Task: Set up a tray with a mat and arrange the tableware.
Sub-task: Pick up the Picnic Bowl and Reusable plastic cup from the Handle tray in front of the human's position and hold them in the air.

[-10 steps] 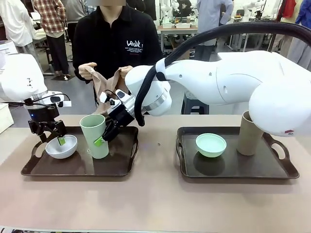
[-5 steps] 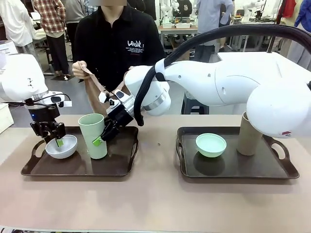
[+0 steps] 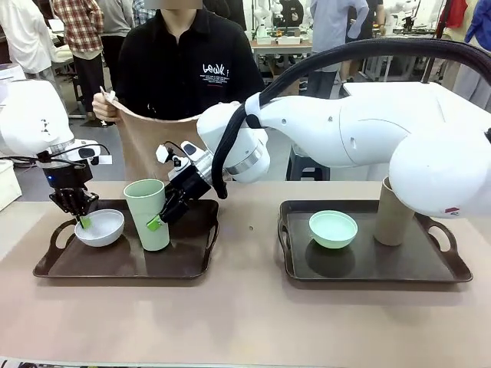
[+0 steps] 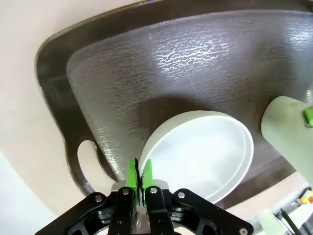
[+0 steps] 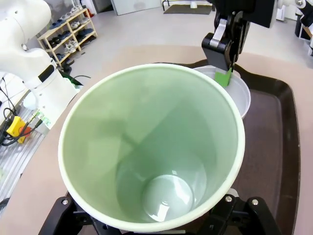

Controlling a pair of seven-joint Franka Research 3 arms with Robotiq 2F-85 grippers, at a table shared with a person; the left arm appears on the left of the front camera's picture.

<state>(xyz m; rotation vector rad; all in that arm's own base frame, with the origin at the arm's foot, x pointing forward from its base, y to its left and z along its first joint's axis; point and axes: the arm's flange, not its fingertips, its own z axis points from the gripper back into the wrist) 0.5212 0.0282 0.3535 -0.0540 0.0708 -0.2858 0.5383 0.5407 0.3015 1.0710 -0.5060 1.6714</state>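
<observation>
White bowl (image 3: 100,228) is newly clamped in left end effector (image 3: 83,221), mint green cup (image 3: 148,215) in right end effector (image 3: 159,218); lifting possible.

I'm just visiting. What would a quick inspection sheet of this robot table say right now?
Surface: beige table, left tray, right tray.
Job's things: white bowl, mint green cup at left tray; mint green bowl, tan cup on right tray; person's hand holds up tan mat.
Clutter: nothing seen.
Grippers: left gripper shut on white bowl's rim; right gripper shut on mint green cup.
Cables: black hose along right arm.
Surroundings: bystanders behind.
</observation>
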